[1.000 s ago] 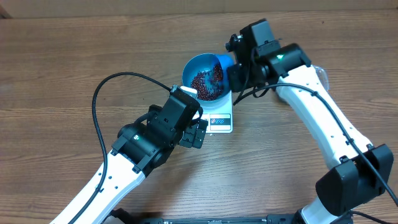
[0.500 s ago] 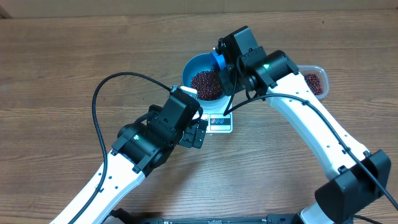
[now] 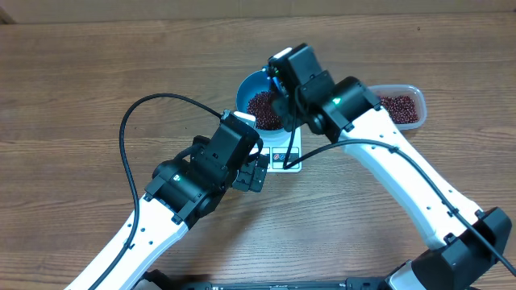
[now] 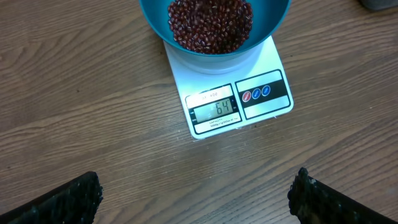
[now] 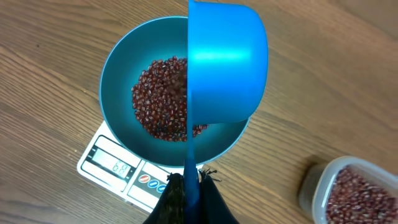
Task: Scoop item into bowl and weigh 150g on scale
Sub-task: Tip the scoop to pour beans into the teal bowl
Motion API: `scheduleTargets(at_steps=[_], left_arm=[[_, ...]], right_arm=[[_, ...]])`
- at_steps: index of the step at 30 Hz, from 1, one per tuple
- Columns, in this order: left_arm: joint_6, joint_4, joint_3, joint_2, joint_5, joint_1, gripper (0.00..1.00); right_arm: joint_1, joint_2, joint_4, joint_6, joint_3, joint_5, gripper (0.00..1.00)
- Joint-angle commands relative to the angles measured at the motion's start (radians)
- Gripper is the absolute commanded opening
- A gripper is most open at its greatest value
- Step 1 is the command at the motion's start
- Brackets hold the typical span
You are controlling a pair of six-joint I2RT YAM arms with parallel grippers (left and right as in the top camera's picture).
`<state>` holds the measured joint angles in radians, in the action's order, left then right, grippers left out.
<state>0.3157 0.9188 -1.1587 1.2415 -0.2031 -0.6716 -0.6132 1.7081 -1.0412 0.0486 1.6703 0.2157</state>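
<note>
Overhead, the wooden surface (image 3: 72, 72) carries everything. The right arm (image 3: 387, 153) reaches to the upper middle of the frame, its end effector (image 5: 189, 190) clamped narrow on the handle of a small blue scoop (image 5: 227, 62). The left end effector (image 4: 196, 202) hangs spread wide and empty at the lower edge of its own view. A clear plastic tub (image 3: 420, 103) of spare beans sits at the upper right, apart from the scale. The deep blue bowl (image 5: 115, 81) stands on the white kitchen scale (image 4: 239, 102), with the red-brown beans (image 5: 158, 93) heaped in its bottom. The scoop is tipped on edge over the bowl's right side, so the step looks like emptying a scoopful. The display (image 4: 214, 112) shows 64, under half the target, so the next move likely calls for another trip to the tub, with smaller loads near the end. The scoop's mouth faces away, hiding whether beans remain inside, and from above the right arm covers part of the bowl.
</note>
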Motion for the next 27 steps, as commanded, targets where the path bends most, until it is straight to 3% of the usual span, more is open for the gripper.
scheduleTargets(at_steps=[1, 20, 27], left_arm=[[0.003, -0.003, -0.022, -0.013, -0.006, 0.005, 1.00], [0.003, -0.003, -0.022, -0.013, -0.006, 0.005, 0.99], [0.003, -0.003, -0.022, -0.013, -0.006, 0.005, 1.00]], right_arm=[[-0.014, -0.034, -0.004, 0.011, 0.040, 0.087, 0.04], [-0.017, -0.034, -0.019, 0.037, 0.040, 0.087, 0.04], [-0.009, -0.035, -0.018, -0.048, 0.040, 0.087, 0.04]])
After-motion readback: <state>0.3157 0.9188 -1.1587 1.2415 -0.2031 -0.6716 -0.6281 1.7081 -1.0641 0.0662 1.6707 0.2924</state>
